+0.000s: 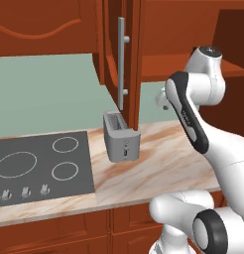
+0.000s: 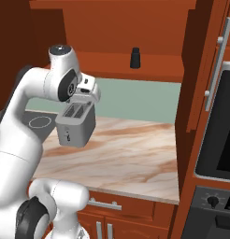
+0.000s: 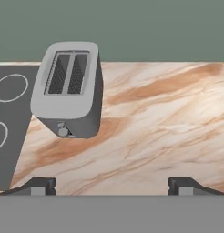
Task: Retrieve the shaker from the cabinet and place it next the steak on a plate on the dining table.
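At the bottom of the hand view the gripper (image 3: 112,185) is being held released, its two dark fingertips (image 3: 38,185) standing far apart near the lower left and lower right corners with nothing between them. Just beyond, the marbled counter (image 3: 168,118) is being looked down on, with a grey toaster (image 3: 68,95) sitting at centre left and the black cooktop (image 3: 7,113) lying against the left edge. In the right base view the toaster is seen at centre left, partly behind the white arm, which is bending up from the lower left. Further back and higher — at upper centre of that view — the shaker (image 2: 134,58) is standing upright on the shelf of the opened cabinet (image 2: 135,28), well apart from the hand. In the left base view the cabinet door, with its long grey bar handle (image 1: 121,64), is hanging open at upper centre. The reach for the shaker is judged to be only beginning. It would best be done by lifting and levelling the hand toward the shelf, keeping clear of the toaster and door edge, and by straddling the shaker squarely at mid-height so it is not being tipped backward.
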